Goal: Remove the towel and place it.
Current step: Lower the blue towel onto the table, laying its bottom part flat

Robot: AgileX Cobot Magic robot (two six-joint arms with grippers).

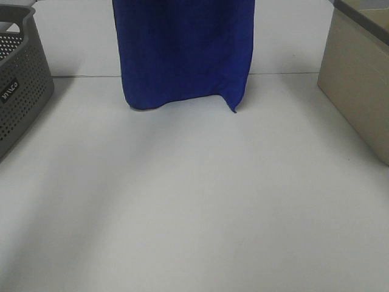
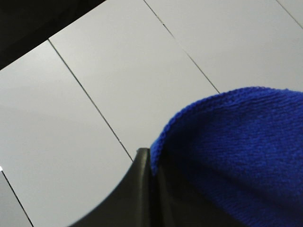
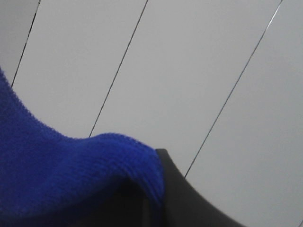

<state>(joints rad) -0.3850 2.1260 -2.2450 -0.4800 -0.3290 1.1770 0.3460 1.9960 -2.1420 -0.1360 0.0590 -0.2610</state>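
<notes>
The royal-blue towel [image 1: 185,52] hangs down from above the top of the exterior view, its lower edge just above the far part of the white table. Both grippers are out of that view, above it. In the left wrist view, my left gripper [image 2: 152,165] is shut on a top edge of the towel [image 2: 236,151], with blue cloth bulging out beside a black finger [image 2: 137,189]. In the right wrist view, my right gripper [image 3: 154,189] is shut on the towel [image 3: 57,175], with cloth draped over a black finger [image 3: 189,198].
A grey perforated basket [image 1: 18,79] stands at the left edge of the white table [image 1: 194,207]. A beige bin [image 1: 361,79] stands at the right edge. A white panelled wall is behind the towel.
</notes>
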